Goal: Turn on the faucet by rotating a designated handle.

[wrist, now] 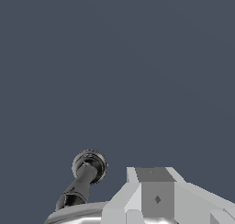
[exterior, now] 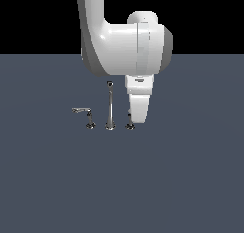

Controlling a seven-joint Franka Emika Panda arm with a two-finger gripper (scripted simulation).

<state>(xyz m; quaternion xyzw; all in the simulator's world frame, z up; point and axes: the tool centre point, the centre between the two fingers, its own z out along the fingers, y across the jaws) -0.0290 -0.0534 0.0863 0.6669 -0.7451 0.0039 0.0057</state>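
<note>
The chrome faucet stands on the grey floor in the exterior view, with its tall thin spout (exterior: 110, 108) in the middle. The twin lever (exterior: 87, 113), whose arm points to the exterior view's left, stands left of the spout. Of the designated handle only the base (exterior: 129, 126) shows, right of the spout; its arm is hidden behind my gripper (exterior: 137, 119), which hangs low right at it. In the wrist view the handle's dark-based post (wrist: 86, 173) and a chrome edge of its arm (wrist: 73, 214) lie beside one grey finger (wrist: 156, 195). The jaw gap does not show.
A plain dark grey floor (exterior: 181, 179) spreads all around the faucet. The white arm (exterior: 119, 41) rises above and in front of the faucet. Nothing else is in view.
</note>
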